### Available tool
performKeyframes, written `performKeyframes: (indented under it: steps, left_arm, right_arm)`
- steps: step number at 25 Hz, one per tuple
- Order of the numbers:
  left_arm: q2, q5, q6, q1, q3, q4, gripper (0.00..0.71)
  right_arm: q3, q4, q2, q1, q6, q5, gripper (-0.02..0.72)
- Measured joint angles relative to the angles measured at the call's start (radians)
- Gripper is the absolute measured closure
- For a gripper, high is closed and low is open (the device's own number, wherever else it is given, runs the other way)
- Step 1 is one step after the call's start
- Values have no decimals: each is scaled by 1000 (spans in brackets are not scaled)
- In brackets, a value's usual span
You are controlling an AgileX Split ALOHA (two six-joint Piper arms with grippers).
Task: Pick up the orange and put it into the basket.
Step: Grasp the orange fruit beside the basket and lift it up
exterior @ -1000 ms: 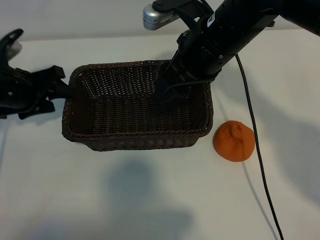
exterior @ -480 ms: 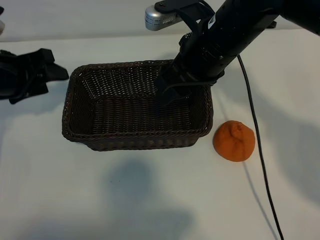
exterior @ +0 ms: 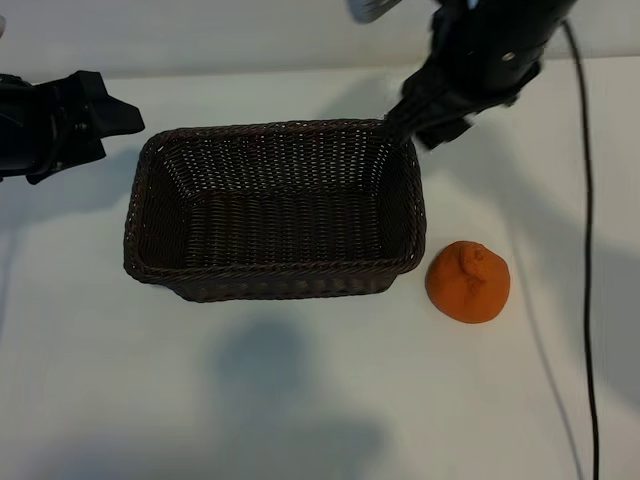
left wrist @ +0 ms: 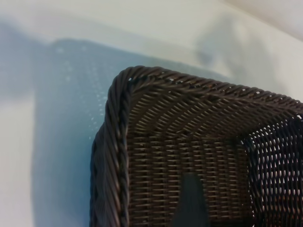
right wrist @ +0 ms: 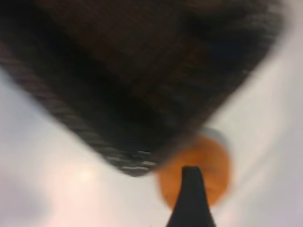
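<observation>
Exterior view: basket [exterior: 160,262] holds nothing — orange [exterior: 468,282] beside it; end effector states unclear.

**Orange sits outside the basket**

A lumpy matte orange [exterior: 468,282], puckered nub up, rests on the white table just beside the right end of a dark brown rectangular wicker basket [exterior: 275,280], which stands upright with nothing inside.
</observation>
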Motion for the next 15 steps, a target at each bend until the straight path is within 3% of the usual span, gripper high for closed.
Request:
performKeyframes:
  steps: [4,15]
  left_arm:
    - [0,1,3,0,0,-1,114]
    - [0,2,25,0,0,-1,114]
  right_arm:
    - [8,-49,-56,-9,30,0,189]
    - [311,3,-182,-134,32,-4,167]
